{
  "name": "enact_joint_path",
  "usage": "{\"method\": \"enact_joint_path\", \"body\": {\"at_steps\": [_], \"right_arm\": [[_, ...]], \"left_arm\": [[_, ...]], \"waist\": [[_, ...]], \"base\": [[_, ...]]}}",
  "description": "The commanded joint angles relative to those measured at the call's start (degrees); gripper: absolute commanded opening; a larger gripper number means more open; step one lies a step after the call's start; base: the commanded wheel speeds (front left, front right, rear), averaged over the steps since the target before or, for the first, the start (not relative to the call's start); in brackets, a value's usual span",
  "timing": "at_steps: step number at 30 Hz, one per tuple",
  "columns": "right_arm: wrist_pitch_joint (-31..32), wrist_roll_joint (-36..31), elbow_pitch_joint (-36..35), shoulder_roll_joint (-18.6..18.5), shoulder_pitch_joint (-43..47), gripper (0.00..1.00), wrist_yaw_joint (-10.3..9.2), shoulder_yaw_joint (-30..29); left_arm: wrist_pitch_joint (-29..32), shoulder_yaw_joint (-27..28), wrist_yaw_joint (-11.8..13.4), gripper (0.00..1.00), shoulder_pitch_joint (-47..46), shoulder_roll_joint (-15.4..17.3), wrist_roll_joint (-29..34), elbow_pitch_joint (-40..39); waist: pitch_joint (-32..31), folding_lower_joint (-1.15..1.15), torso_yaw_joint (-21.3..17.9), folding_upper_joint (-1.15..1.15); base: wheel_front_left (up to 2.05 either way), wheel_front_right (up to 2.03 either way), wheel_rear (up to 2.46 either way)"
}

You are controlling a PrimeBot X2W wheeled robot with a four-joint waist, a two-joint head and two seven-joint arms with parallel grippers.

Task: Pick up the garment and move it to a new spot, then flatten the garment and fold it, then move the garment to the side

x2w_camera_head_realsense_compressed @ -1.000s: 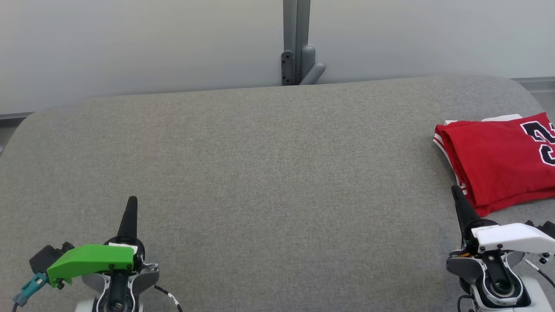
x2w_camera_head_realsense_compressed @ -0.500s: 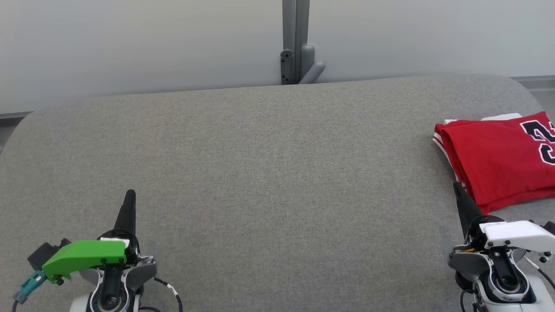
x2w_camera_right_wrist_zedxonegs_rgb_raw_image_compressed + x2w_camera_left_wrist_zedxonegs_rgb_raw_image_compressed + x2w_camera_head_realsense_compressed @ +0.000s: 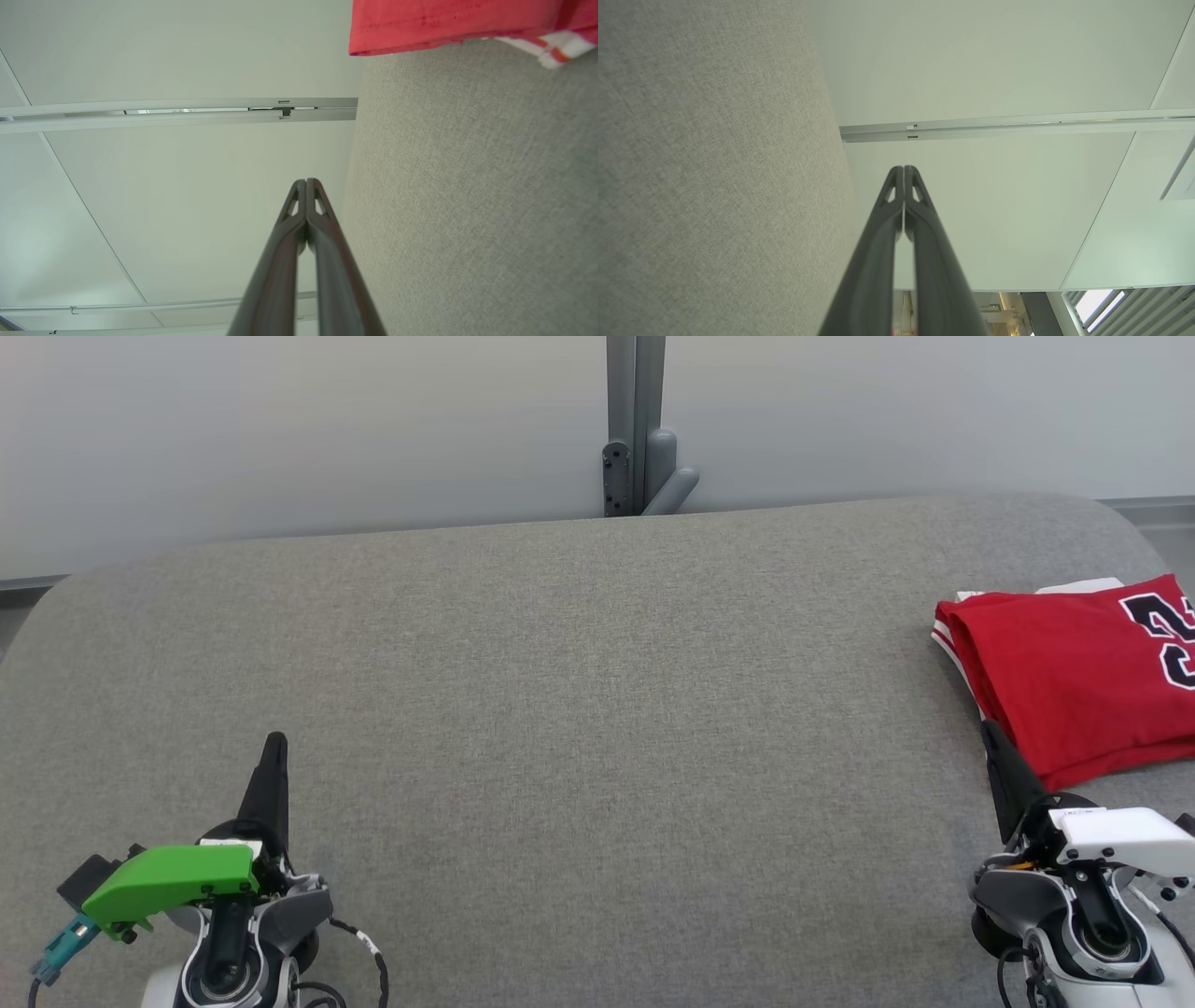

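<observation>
Left pincer and right pincer, both closed empty, have edged outward; garment unmoved.

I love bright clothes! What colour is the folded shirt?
The shirt is red with a black number; best in the head view.

This looks like a lab or test room in an office-type building rather than a home. A broad table padded in plain grey fabric stands before pale, smooth partition panels joined by a grey metal post. The wrist views show aluminium rails running across the same panels, and slatted blinds beside a bright window at one corner.
</observation>
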Motion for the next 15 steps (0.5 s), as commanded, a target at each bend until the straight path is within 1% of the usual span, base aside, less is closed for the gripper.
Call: {"method": "enact_joint_path", "body": {"at_steps": [1, 4, 15], "right_arm": [[0.45, 0.95, 0.21, -0.13, -0.85, 0.00, 0.02, -0.29], [0.70, 1.98, 0.31, -0.12, -0.98, 0.00, 0.02, -0.49], [0.85, 1.70, 0.31, -0.01, -0.84, 0.00, 0.02, -0.61]], "left_arm": [[0.26, 0.26, -0.53, 0.00, -1.11, 0.23, -1.27, 0.07], [0.54, 0.40, -0.59, 0.00, -1.25, 0.23, -2.22, 0.20], [0.52, 0.37, -0.56, 0.00, -1.23, 0.23, -2.03, 0.18]], "waist": [[0.01, 0.00, -0.01, 0.18], [0.05, 0.00, -0.03, 0.19], [0.05, 0.00, -0.03, 0.19]], "base": [[0.00, 0.00, 0.00], [0.00, 0.00, 0.00], [0.00, 0.00, 0.00]]}}
